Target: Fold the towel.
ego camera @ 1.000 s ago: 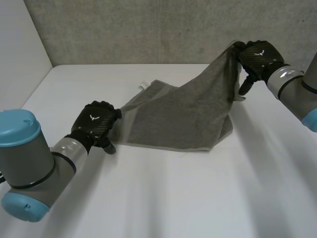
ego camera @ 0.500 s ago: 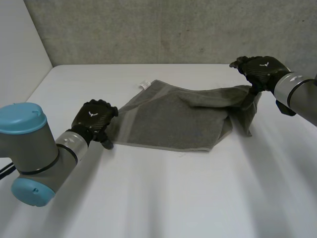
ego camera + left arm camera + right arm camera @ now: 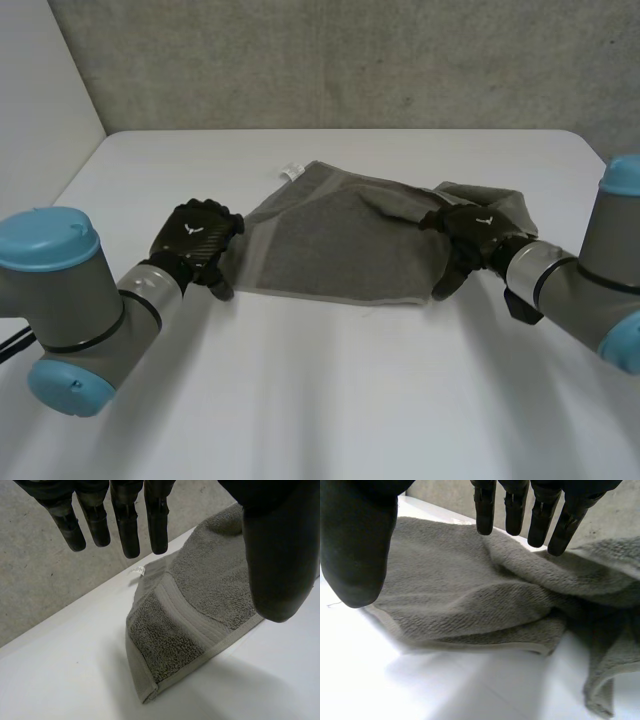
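Observation:
A grey towel (image 3: 340, 235) lies on the white table (image 3: 320, 380), flat at the left and bunched in folds at its right side (image 3: 495, 200). My left hand (image 3: 195, 245) rests at the towel's left corner; in the left wrist view its fingers (image 3: 127, 525) hang straight above that corner (image 3: 165, 655) with nothing between them and the thumb. My right hand (image 3: 470, 240) hovers over the towel's near right corner. The right wrist view has its fingers (image 3: 512, 510) and thumb spread above the towel (image 3: 470, 595), holding nothing.
A grey wall (image 3: 330, 60) runs behind the table's far edge. A small white label (image 3: 291, 171) sticks out at the towel's far left corner. Bare tabletop stretches in front of the towel, toward both arms.
My right hand has let go of the raised towel corner and come down toward the near right corner. The lifted cloth has dropped into a bunch. The left hand has hardly moved.

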{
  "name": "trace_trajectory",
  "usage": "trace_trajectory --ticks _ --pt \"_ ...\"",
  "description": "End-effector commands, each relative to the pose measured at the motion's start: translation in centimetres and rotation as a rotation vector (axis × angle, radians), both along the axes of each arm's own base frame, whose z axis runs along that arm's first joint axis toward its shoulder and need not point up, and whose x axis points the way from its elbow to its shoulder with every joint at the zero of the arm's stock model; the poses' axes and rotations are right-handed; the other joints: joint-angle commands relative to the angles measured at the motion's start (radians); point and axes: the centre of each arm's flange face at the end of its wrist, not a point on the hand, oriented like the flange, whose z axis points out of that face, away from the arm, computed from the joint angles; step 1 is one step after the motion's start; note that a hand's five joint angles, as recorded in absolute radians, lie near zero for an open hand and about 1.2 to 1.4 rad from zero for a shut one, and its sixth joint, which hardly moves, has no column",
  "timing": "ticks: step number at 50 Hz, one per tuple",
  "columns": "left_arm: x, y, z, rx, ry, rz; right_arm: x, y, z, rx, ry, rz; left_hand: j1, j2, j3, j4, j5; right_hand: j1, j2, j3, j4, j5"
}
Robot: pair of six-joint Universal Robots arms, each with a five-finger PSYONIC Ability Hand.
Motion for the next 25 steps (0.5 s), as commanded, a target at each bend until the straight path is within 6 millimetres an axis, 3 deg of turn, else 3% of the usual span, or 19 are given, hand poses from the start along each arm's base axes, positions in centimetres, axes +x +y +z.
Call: trace_trajectory --ticks 1,5,13,25 --pt "0.1 0.0 -0.1 0.005 0.001 0.002 1.2 1.1 -1.7 0.031 0.007 0.035 -0.095 -0.047 -0.049 -0.056 -0.003 0.097 0.099 -0.041 -0.067 0.078" --pt "0.2 0.1 -0.3 0.011 -0.002 0.004 1.5 1.5 -2.2 0.033 0.008 0.046 -0.095 -0.047 -0.049 -0.056 -0.003 0.211 0.213 -0.041 -0.067 0.193" --pt "0.1 0.3 -0.4 0.016 -0.002 -0.001 2.1 2.2 -2.8 0.008 0.016 0.071 -0.098 -0.050 -0.049 -0.056 -0.006 0.214 0.217 -0.041 -0.067 0.196" --pt "0.1 0.6 -0.8 0.028 -0.003 -0.003 2.3 1.5 -4.0 -0.042 0.040 0.076 -0.101 -0.053 -0.049 -0.056 -0.008 0.329 0.331 -0.041 -0.067 0.310"
